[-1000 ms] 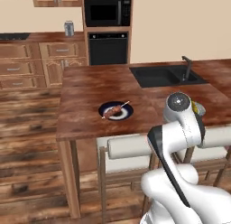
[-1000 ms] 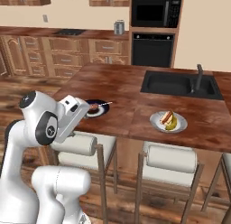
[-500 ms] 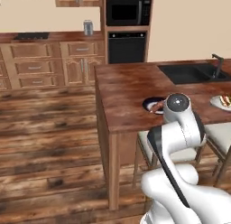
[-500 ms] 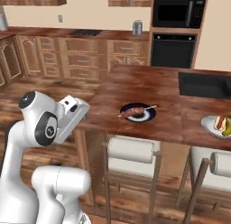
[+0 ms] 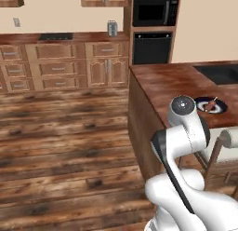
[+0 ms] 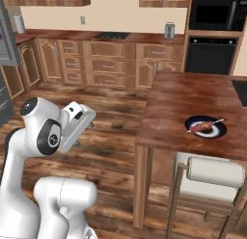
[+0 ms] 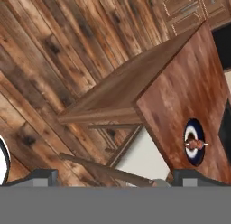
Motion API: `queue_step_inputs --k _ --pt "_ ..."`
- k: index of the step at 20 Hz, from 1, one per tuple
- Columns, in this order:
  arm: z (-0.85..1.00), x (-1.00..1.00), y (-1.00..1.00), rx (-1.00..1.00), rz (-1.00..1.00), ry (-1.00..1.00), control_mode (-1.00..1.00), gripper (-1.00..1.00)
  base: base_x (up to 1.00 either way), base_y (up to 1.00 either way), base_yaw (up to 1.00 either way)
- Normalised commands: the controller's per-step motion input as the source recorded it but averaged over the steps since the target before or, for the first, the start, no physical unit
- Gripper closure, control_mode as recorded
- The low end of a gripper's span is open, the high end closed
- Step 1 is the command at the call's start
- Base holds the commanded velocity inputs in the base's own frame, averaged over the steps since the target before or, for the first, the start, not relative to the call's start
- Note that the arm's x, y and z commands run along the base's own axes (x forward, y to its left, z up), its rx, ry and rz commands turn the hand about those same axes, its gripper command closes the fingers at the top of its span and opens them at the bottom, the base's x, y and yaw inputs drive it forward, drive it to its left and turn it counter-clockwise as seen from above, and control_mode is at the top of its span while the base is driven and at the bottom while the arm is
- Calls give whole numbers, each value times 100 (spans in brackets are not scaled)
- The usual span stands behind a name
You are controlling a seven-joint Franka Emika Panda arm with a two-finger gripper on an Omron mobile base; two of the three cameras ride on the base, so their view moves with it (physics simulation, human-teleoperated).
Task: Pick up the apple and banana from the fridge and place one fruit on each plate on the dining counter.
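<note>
A small reddish-brown meat skewer (image 6: 201, 127) lies on a dark navy plate (image 6: 219, 132) near the left end of the glossy wood dining counter (image 6: 178, 100). The left base view has the same plate (image 5: 222, 105) with the skewer (image 5: 210, 105) just right of my arm's elbow. Seen from the hand, the plate (image 7: 193, 126) and skewer (image 7: 195, 144) lie at the lower right. My gripper (image 7: 119, 178) is open and holds nothing; it hangs over the floor, left of the counter's end (image 6: 77, 121). A grey strip at the far left looks like the fridge (image 6: 6, 45). The banana and the other plate are out of view.
White-cushioned stools (image 6: 215, 171) (image 5: 230, 140) stand under the counter's near edge. The wall counter with drawers (image 5: 60, 62), the oven (image 5: 151, 47) and the microwave (image 6: 219, 14) line the back. Wide plank floor (image 5: 60, 146) opens to the left. A corner of the black sink (image 5: 219, 72) shows.
The whole picture has shifted, so the base has moved left: the dining counter has slid right in both base views and the second plate with yellow fruit has left the picture. The arm's pose is unchanged.
</note>
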Motion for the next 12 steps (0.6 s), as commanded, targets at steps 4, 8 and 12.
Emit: queue_step_inputs --k 4,8,12 --pt "0 0 0 0 0 0 100 -100 15 97 6" --pt "0 0 0 0 0 0 100 -100 37 89 17" --pt "0 0 0 0 0 0 100 -100 64 74 25"
